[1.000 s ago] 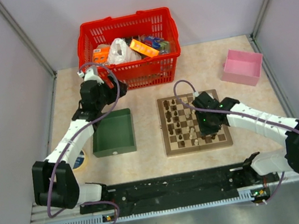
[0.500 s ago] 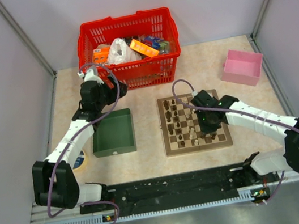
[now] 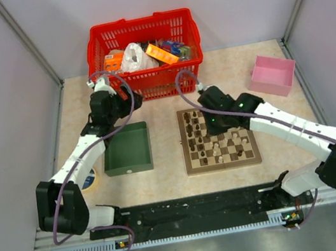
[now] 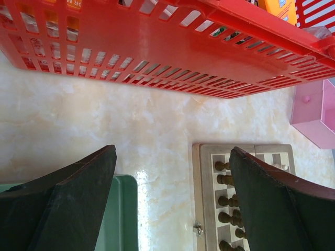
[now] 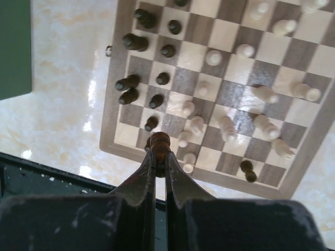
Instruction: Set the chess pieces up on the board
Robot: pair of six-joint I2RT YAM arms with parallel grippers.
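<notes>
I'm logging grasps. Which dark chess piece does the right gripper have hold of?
The dark brown piece pinched in the shut right gripper, at the bottom of the wrist view. The other dark pieces stand free on the board.

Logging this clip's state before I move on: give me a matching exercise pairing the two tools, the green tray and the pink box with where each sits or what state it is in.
1. left tool
2. right tool
3. green tray
4. pink box

A. right of the board, farther back
B. shut on a dark chess piece
C. open, holding nothing
D. left of the board

Pairs: 1-C, 2-B, 3-D, 4-A
</notes>
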